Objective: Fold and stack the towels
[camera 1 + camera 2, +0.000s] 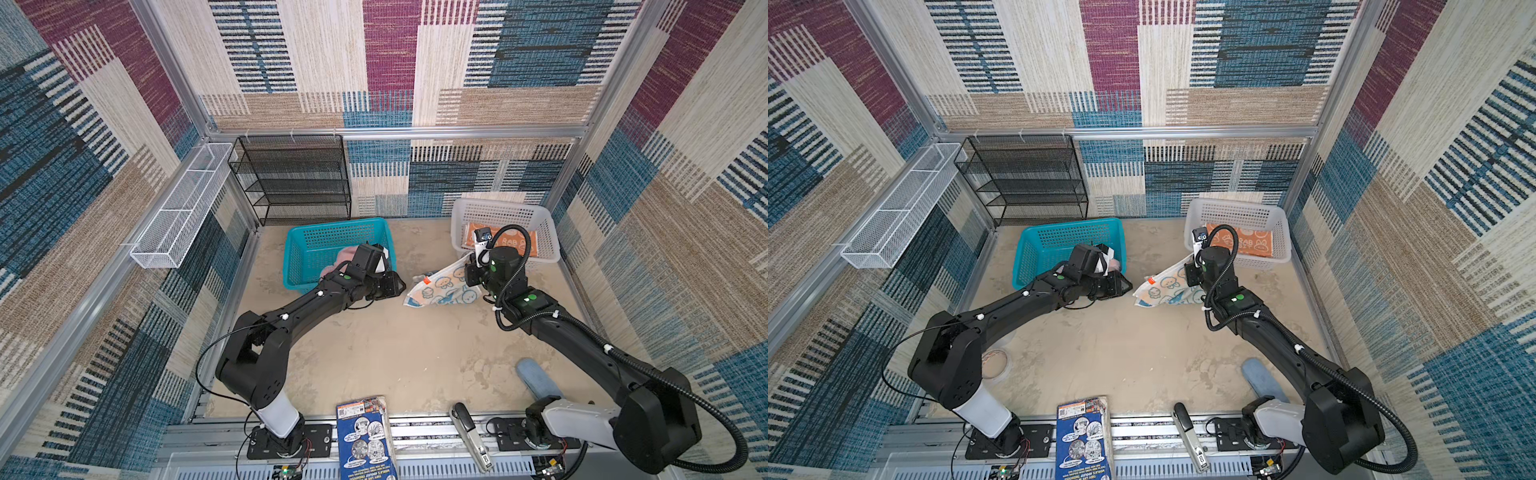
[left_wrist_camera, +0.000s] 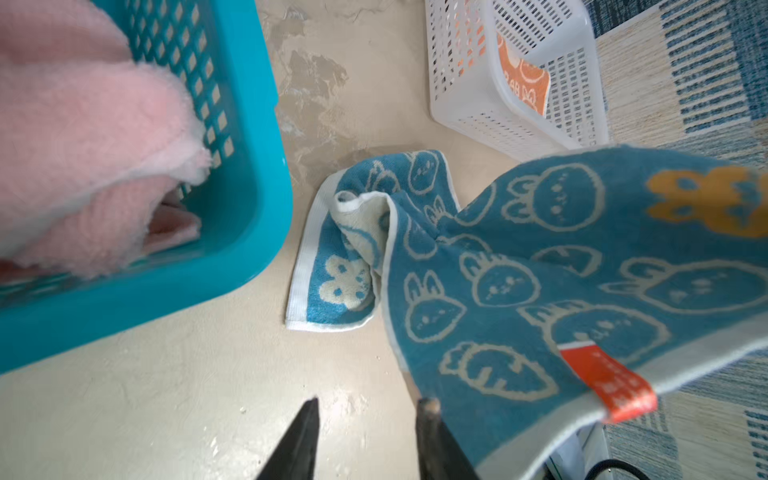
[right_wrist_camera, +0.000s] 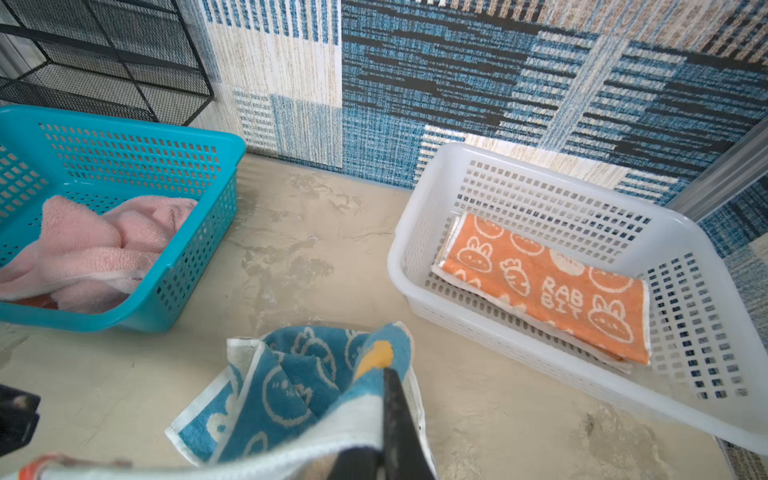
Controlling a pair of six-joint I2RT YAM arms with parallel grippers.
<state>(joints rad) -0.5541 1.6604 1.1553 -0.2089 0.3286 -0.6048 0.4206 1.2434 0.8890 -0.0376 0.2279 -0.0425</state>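
Note:
The blue towel [image 1: 440, 286] with its rabbit print hangs half lifted between the two baskets, its lower end crumpled on the table [image 2: 332, 270]. My right gripper [image 3: 384, 374] is shut on its white-edged corner. My left gripper [image 2: 369, 405] is open just beside the towel's tagged edge, nothing between its fingers. The orange towel [image 3: 548, 286] lies folded flat in the white basket [image 1: 498, 208]. The pink towel [image 3: 95, 249] sits bunched in the teal basket [image 1: 299, 245], right behind my left wrist.
A black mesh shelf [image 1: 295, 178] stands at the back wall and a white wire tray [image 1: 178, 208] hangs on the left wall. At the front edge lie a blue printed box [image 1: 365, 440], a stapler-like tool [image 1: 469, 436] and a light blue cloth [image 1: 536, 378].

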